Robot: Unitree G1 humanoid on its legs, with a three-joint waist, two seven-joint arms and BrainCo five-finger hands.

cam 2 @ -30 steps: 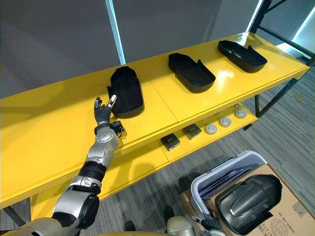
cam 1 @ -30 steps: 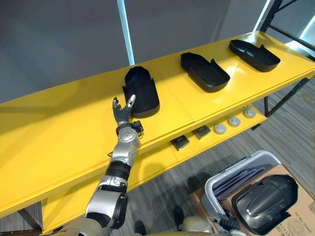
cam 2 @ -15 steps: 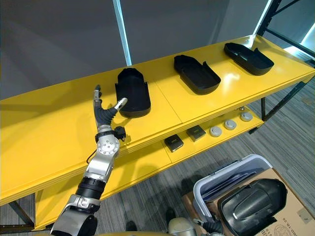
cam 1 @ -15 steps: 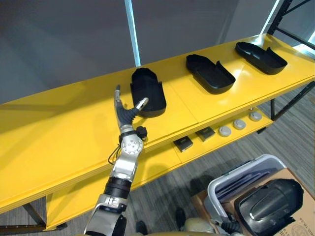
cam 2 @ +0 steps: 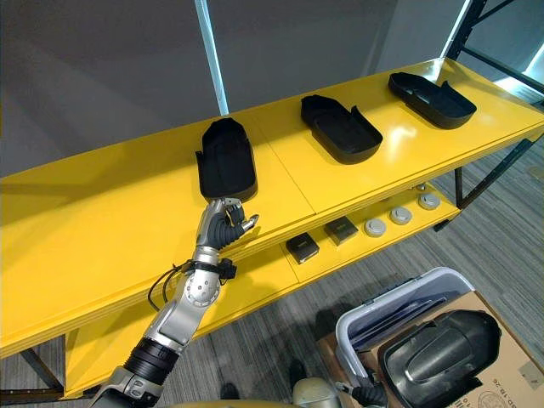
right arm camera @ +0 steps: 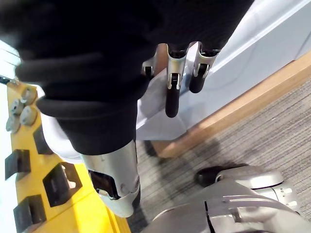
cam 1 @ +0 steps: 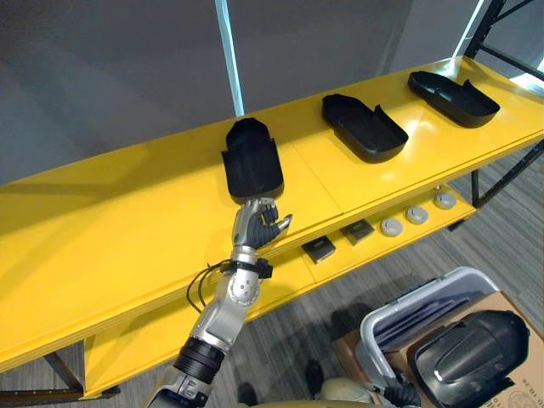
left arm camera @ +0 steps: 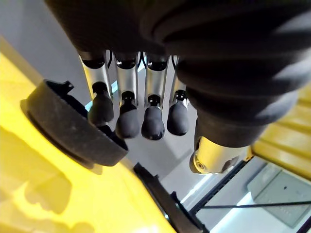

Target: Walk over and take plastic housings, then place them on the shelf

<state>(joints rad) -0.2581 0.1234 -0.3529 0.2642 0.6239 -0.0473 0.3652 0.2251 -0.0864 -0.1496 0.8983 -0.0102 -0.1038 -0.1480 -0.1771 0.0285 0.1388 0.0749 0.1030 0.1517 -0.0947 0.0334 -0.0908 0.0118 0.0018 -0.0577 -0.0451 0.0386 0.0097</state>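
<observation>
Left hand [cam 1: 257,225] was at the front edge of the yellow shelf [cam 1: 127,229] in the left eye view, its fingers loosely bent and empty, thumb out to the side. The nearest housing [cam 1: 252,161] lay on the shelf top just behind it, apart from the fingertips. A second housing [cam 1: 364,127] sat farther right and a third housing [cam 1: 452,87] near the right back corner. Below the shelf's right end, a fourth housing [cam 1: 472,344] rested on a cardboard box [cam 1: 523,378] beside a grey bin [cam 1: 416,293].

In the left wrist view the fingers [left arm camera: 129,121] hung in a relaxed row, gripping nothing, with the nearest housing's rim past them on the yellow surface.

In the right wrist view the right hand [right arm camera: 171,97] had its fingers hanging straight and holding nothing, over the bin and the box edge.
</observation>
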